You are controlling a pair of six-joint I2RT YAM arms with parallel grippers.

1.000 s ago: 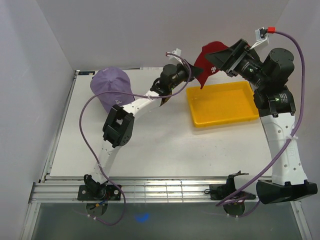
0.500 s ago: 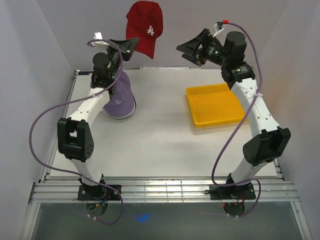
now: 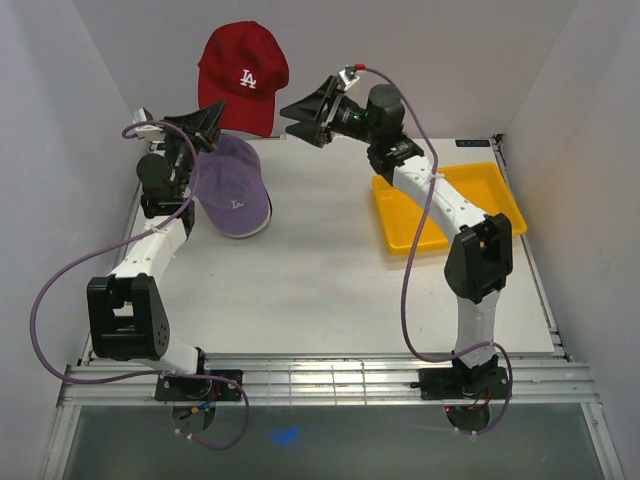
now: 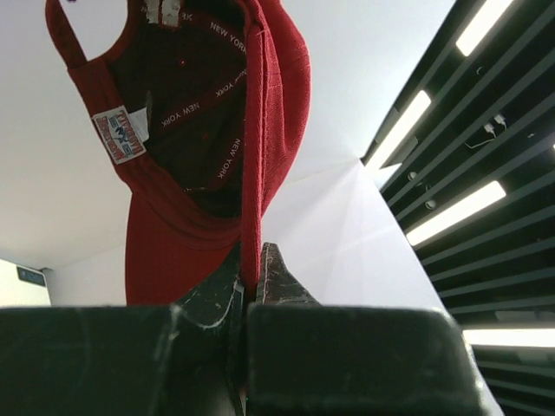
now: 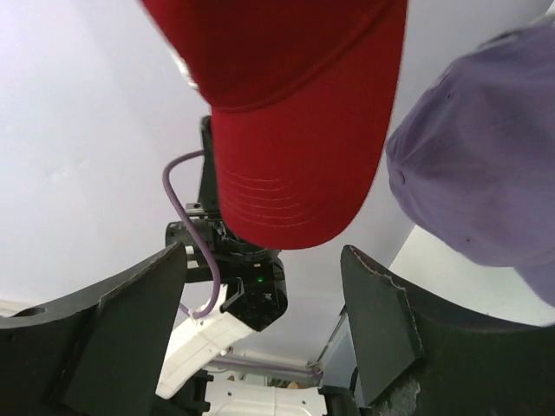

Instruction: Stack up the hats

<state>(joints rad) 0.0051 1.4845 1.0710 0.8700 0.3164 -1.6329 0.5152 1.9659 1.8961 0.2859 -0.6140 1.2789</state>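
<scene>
Since the left pincer (image 4: pixel 251 264) was pressed together on a thin edge of the red fabric baseball cap with the white LA logo (image 3: pixel 243 75), the cap hung in the air right above its fingertips, with the dark inside facing that wrist camera. The right pincer (image 3: pixel 298 112) was spread wide just beside the cap and gripped nothing. From its own camera the curved red brim (image 5: pixel 295 173) sat above the gap between its fingers (image 5: pixel 130 321), and I couldn't tell if it touched either one. Below the left pincer lay the purple fabric baseball cap (image 3: pixel 232 185) on the white table (image 3: pixel 330 280). The yellow plastic tray (image 3: pixel 495 205) was back behind the right pincer, under its arm.

My guess on handling: these caps are light and floppy in the crown, so one pinched by the cloth will likely sag and swing. The brim looks like the stiff part — that's where I'd grab for a tidy drop onto the purple one.

Hard to make out which edge the left pincer actually had, brim or side panel. The crown was cut off in both wrist views.
</scene>
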